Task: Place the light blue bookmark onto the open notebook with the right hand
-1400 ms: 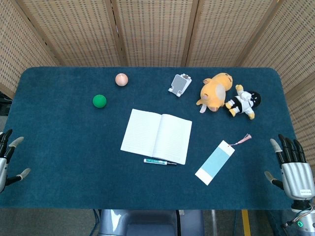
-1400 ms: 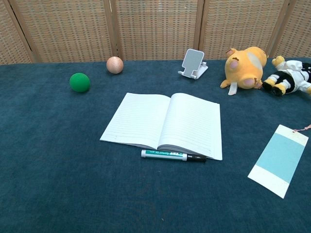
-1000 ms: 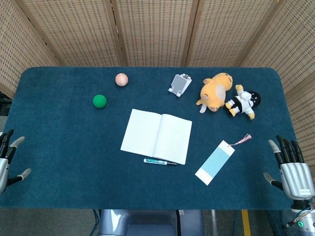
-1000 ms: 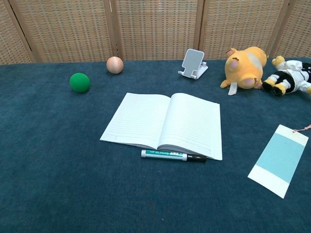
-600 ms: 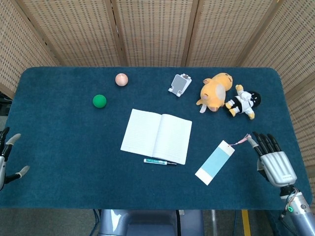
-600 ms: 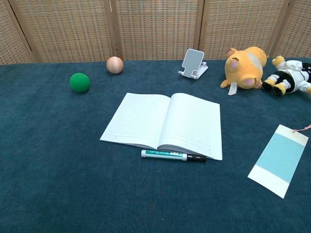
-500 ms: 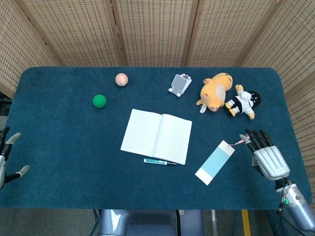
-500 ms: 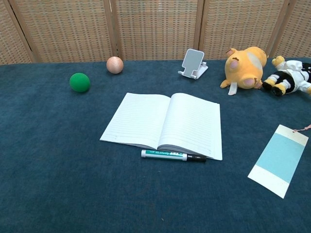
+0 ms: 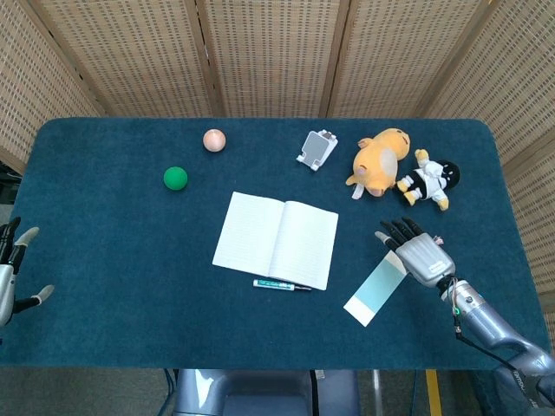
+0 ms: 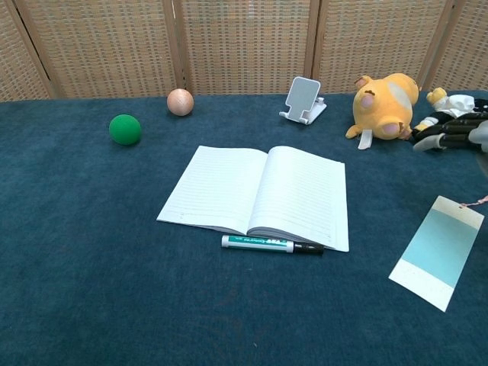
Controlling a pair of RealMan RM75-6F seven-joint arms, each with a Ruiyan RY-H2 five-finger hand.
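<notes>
The reach is under way: the right hand (image 9: pixel 422 254), fingers spread and empty, hovers above the light blue bookmark (image 9: pixel 375 290), and must next lower to pinch it.

Right hand (image 9: pixel 422 254) hides bookmark (image 9: pixel 375 288) top end — left hand (image 9: pixel 10 282) edge-cropped.

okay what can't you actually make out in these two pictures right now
- Whether the right hand touches the light blue bookmark: head view, the hand covers its upper end; chest view, the frame edge cuts the hand off.
- Black and white doll: chest view, the hand's fingers partly hide it.
- Marker label: too small to read.
- Left hand: cut by the head view's edge.
</notes>
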